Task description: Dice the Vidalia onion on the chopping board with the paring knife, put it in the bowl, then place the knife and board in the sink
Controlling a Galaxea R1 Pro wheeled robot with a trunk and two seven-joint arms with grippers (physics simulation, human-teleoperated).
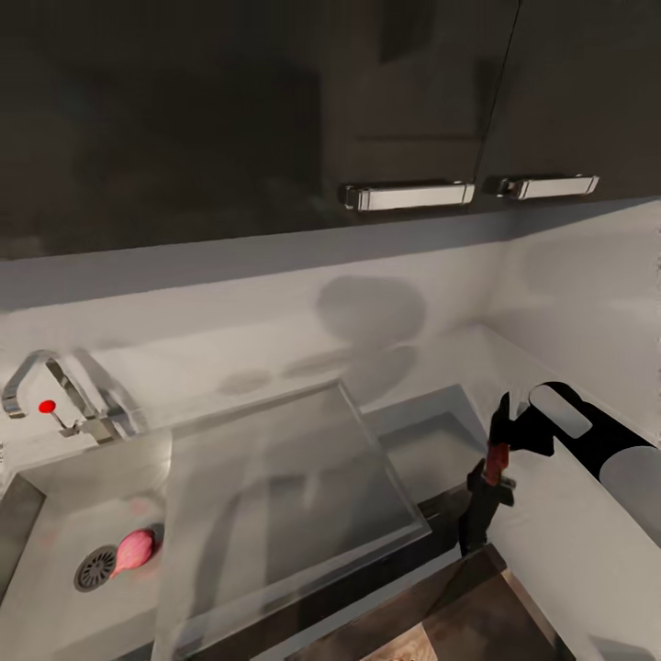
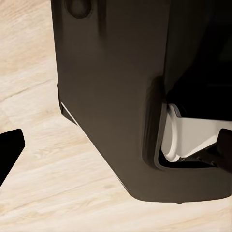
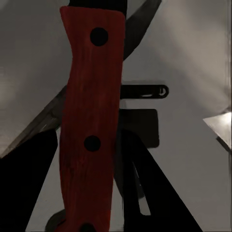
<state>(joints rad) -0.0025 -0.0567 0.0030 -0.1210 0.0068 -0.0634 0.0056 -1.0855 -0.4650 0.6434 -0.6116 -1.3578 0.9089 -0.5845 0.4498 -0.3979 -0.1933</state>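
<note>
Right gripper [image 1: 500, 459], jaws closed on the red-handled paring knife [image 3: 89, 121]; left jaws' state cannot be told. Pinkish Vidalia onion [image 1: 135, 549] lies in the stainless-steel sink [image 1: 55, 514], undiced; every step remains.

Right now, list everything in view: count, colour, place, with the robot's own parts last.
Stainless-steel sink basin: one, grey, at the head view's lower left, round drain in its floor.
Pink-red onion: one, in the basin beside the drain.
Chrome tap with a red dot: one, behind the basin.
Flat steel drainboard: one, grey, to the right of the basin.
Grey glossy countertop: one, running along the pale wall.
Dark wall cabinets: with two chrome handles, above the countertop.
Red-handled paring knife: one, dark blade pointing down.
Pale wood floor: in the left wrist view and at the head view's bottom edge.
Right gripper: black, clamped on the knife handle, over the countertop.
</note>
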